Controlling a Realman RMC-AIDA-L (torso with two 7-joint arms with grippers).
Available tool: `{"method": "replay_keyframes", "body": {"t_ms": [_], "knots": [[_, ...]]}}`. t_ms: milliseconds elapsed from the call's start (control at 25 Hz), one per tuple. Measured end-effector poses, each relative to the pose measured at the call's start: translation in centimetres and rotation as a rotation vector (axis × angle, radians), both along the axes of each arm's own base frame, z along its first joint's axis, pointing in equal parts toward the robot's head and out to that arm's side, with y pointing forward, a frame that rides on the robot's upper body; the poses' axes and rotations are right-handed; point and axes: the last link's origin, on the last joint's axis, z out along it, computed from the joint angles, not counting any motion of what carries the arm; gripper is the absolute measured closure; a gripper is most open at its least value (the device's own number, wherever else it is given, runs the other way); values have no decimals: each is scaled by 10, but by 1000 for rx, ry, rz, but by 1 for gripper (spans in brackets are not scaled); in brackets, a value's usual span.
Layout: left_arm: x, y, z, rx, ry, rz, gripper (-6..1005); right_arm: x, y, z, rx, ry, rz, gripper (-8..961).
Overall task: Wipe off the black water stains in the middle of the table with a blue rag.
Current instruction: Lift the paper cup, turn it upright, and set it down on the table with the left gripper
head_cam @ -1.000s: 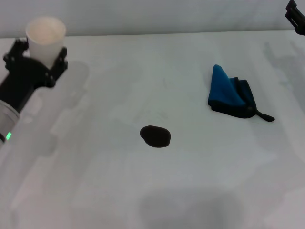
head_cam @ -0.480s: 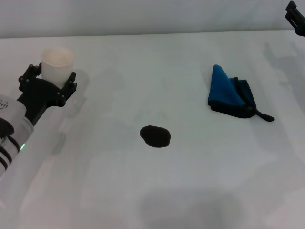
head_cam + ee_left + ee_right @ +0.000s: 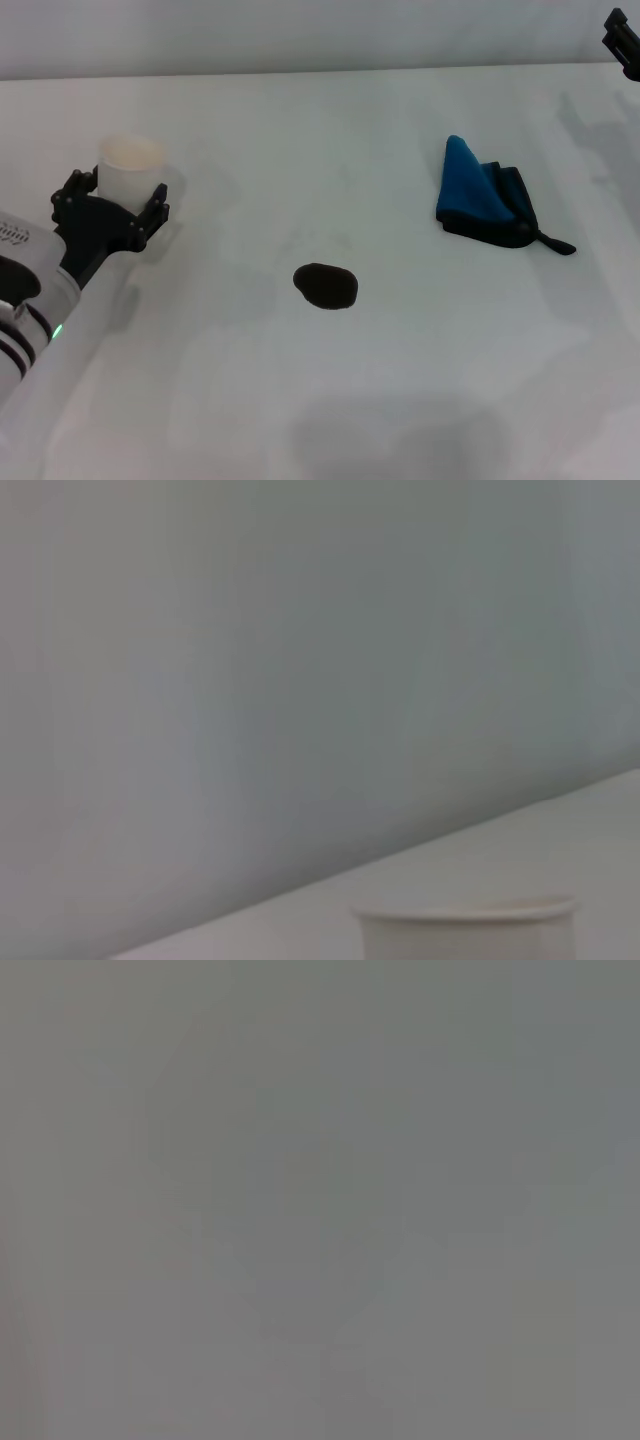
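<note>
- Since the earlier frames the left tool (image 3: 112, 205) has carried the cup (image 3: 131, 168) down and inward over the desk (image 3: 330, 400), from the far left corner to a spot nearer the front, still on the left side.
- The stain (image 3: 326, 286), a dark glossy oval blot, lies unchanged in the middle of the desk, with bare white surface all round it.
- The rag (image 3: 486, 196), blue and folded with a dark edge and a small tail, lies to the right of the stain and farther back, well apart from it and untouched.
- The left tool is pinching the cup, its black fingers on either side of the cup's wall; the cup stands upright.
- The left wrist view shows only the cup's rim (image 3: 462, 913).
- The right tool (image 3: 624, 42) sits at the far right corner, well away from the rag; whether it is spread or pressed together I cannot tell.
</note>
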Motion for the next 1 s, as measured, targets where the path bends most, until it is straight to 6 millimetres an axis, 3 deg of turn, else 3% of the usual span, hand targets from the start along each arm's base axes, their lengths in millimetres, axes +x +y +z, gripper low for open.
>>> {"method": "replay_keyframes", "body": {"t_ms": [640, 1000], "knots": [[-10, -14, -9, -46, 45, 27, 227, -3, 2, 0, 5, 4, 8, 101], [-12, -27, -15, -65, 37, 13, 135, -5, 3, 0, 5, 12, 12, 101]]}}
